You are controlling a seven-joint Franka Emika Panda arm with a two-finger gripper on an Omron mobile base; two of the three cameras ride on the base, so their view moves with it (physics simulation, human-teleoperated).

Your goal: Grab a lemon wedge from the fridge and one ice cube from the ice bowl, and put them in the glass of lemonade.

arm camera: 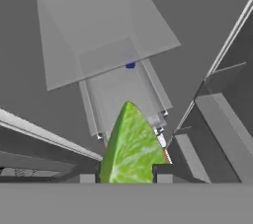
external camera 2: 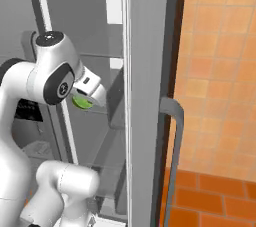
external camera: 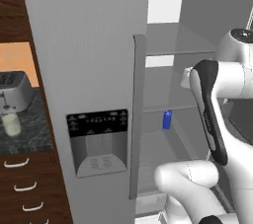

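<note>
— How do the fingers stand?
— The gripper (arm camera: 126, 172) is nearly closed, pinching the lemon wedge (arm camera: 131, 146) inside the open fridge (external camera: 89, 70).
— What else is near the fridge?
— A blue can (external camera: 167, 119) stands on a shelf inside; left of it sit a toaster (external camera: 14, 91) and the glass of lemonade (external camera: 12, 124). The dispenser panel's writing is unreadable.

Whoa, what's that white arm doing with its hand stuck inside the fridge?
The robot arm is reaching into the open fridge, and its gripper is shut on a lemon wedge, with a dark finger on each side of it. In the right base view the green wedge shows at the hand, up among the shelves. A small blue can stands on a shelf deeper in. The glass of lemonade waits on the counter beside the toaster.
</note>
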